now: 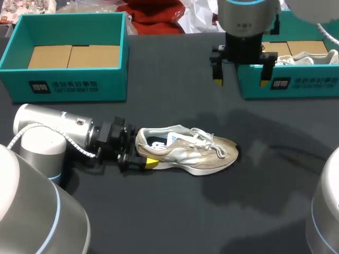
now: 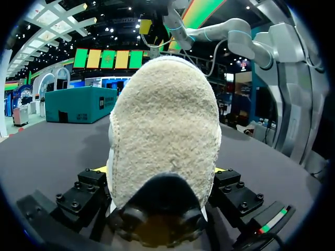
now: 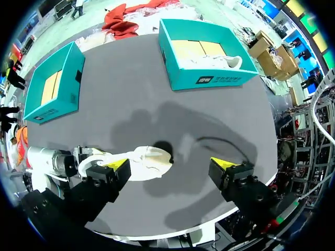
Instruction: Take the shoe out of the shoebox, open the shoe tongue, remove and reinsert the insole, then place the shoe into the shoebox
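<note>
Head view up high and behind, looking down over the whole table (image 1: pixel 169 211), left box (image 1: pixel 69 87) to right box (image 1: pixel 288 90). Left wrist view down at table level, jammed right against the heel of the shoe (image 2: pixel 165 136), facing along it. Right wrist view way up, far off, staring straight down on table, shoe, both boxes. Shoe common to all three.

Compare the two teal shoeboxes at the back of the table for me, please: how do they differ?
The left shoebox shows only its brown cardboard floor, while the right shoebox holds a white shoe. The left shoebox stands clear of both arms, whereas the right gripper hangs open by the right shoebox's front left corner. Both are teal and open-topped, and both carry a dark label on the front wall.
</note>
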{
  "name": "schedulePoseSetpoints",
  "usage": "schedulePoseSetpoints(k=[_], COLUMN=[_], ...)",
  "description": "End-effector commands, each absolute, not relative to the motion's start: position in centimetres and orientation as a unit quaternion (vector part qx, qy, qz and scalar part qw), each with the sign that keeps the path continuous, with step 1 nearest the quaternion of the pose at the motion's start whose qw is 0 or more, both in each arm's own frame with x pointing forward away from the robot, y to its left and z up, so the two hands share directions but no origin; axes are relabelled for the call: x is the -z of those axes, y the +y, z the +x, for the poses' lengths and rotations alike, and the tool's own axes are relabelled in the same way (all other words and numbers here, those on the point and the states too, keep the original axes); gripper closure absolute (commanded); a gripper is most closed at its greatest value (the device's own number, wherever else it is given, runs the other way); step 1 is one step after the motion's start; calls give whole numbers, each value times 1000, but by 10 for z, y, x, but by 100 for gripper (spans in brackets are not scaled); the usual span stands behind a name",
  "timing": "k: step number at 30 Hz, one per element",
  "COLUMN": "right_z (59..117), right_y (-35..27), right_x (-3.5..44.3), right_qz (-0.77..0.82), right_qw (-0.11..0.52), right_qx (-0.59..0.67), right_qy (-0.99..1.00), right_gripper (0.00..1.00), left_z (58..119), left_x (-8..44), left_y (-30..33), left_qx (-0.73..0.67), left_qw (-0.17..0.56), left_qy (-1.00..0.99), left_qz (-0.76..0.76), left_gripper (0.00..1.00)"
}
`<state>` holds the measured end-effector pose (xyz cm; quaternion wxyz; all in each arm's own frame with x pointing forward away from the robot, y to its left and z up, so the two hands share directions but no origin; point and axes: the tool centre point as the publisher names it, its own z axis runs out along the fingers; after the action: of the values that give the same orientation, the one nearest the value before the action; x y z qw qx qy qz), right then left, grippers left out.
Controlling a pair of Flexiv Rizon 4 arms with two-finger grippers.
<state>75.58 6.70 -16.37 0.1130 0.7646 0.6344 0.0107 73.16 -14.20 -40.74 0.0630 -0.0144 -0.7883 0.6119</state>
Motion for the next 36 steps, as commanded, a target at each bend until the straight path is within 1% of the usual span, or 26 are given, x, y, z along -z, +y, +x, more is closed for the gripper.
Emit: schedulePoseSetpoints(k=[1,14,16,18,20,22,26,33,36], right_z=[761,761,763,762,758,752,737,720,722], right_y=[78,78,80,88,96,109,137,183,186], right_x=[167,167,169,177,184,191,200,217,223], right_qz=[764,764,782,787,789,789,788,786,784], right_qw=[122,122,110,117,100,97,102,90,79], right_qx=[7,7,-7,13,-1,-6,-4,-3,0], right_qy=[634,634,614,606,606,607,608,611,616], right_gripper=[0,0,0,0,0,0,0,0,0], left_z=[730,730,730,730,730,730,730,730,730], left_x=[411,411,411,411,411,411,411,411,411], left_y=[-141,-141,-141,-141,-141,-141,-141,-141,-141], left_qx=[-612,-612,-612,-612,-612,-612,-612,-612,-612], left_qw=[62,62,62,62,62,62,62,62,62], left_qy=[-789,-789,-789,-789,-789,-789,-789,-789,-789], left_qz=[-13,-13,-13,-13,-13,-13,-13,-13,-13], left_gripper=[100,100,100,100,100,100,100,100,100])
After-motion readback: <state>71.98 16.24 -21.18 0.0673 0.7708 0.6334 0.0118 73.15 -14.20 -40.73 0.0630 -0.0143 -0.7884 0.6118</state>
